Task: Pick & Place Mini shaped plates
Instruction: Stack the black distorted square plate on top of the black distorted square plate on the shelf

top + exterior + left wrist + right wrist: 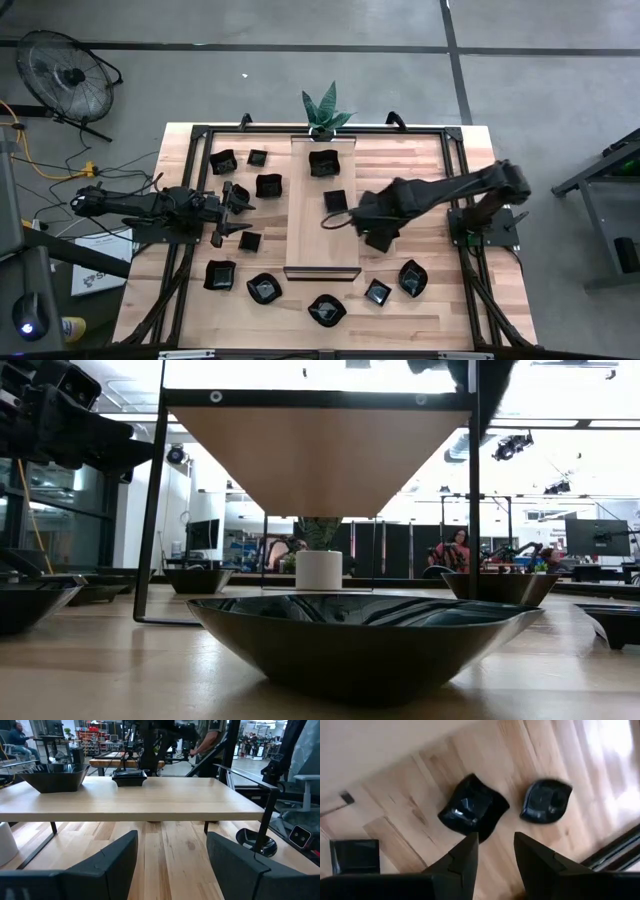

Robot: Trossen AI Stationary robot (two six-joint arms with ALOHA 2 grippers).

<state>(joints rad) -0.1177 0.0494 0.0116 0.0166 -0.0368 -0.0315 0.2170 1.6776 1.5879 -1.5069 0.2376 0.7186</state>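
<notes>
Small glossy black plates lie scattered on the wooden table, e.g. a wavy one (325, 310), a leaf-shaped one (412, 277) and a square one (250, 241). Two more sit on the raised pale board: a wavy one (325, 162) (55, 776) and a square one (336, 200) (129, 777). My left gripper (233, 210) (172, 865) is open and empty, held low at the table's left and pointing level at the board. My right gripper (386, 215) (495, 840) is open and empty above the table, to the right of the board. It looks down on a wavy plate (472, 809) and a leaf plate (546, 801).
The long pale board (322, 245) stands raised on thin black legs in the table's middle. A potted plant (325, 110) stands at its far end. A black frame (200, 135) rims the table. One plate (365, 638) lies close before the low camera. People show in the room behind.
</notes>
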